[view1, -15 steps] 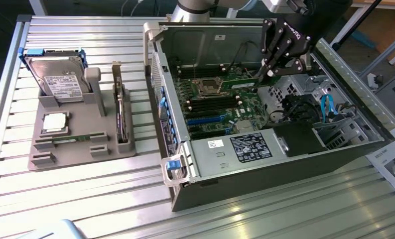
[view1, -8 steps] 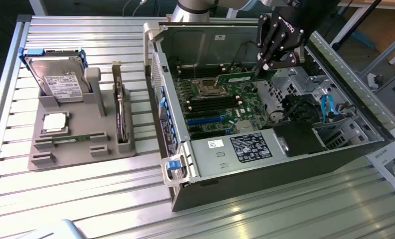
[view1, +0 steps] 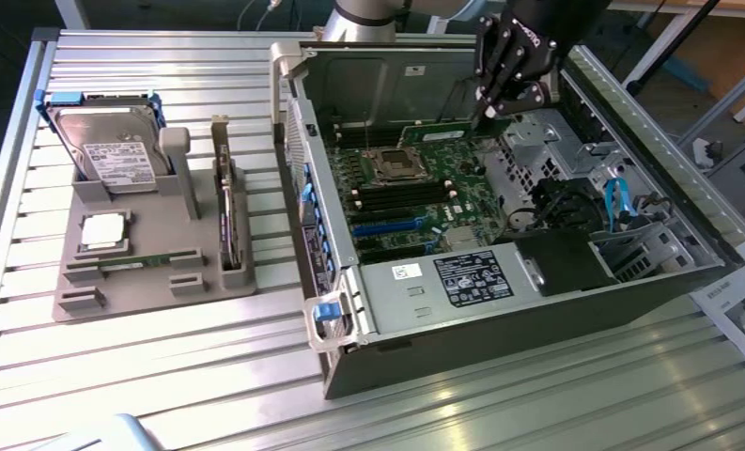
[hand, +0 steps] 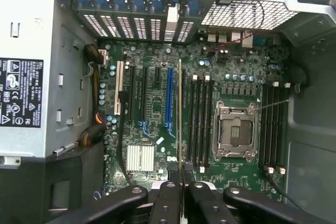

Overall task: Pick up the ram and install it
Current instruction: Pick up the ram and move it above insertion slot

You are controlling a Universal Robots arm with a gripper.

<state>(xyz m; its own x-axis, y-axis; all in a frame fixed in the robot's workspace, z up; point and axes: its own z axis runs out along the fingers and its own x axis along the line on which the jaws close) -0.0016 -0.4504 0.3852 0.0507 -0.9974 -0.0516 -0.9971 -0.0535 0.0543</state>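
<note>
The ram (view1: 442,121) is a thin green stick held level over the far end of the open computer case (view1: 347,338), above the motherboard (view1: 466,150). My gripper (view1: 500,105) is shut on one end of it. In the wrist view the ram (hand: 180,119) appears edge-on as a thin line running away from my gripper (hand: 181,198). It hangs over the board between the blue slot (hand: 168,95) and a bank of black memory slots (hand: 201,119). The empty processor socket (hand: 235,132) lies beyond those slots, with a second bank of memory slots (hand: 273,129) past it.
A grey holder (view1: 159,272) at the exterior view's left carries a hard drive (view1: 109,155), a silver-topped processor chip (view1: 102,230) and a dark card on edge (view1: 228,225). The power supply (view1: 473,277), cables (view1: 616,202) and case walls hem in the motherboard.
</note>
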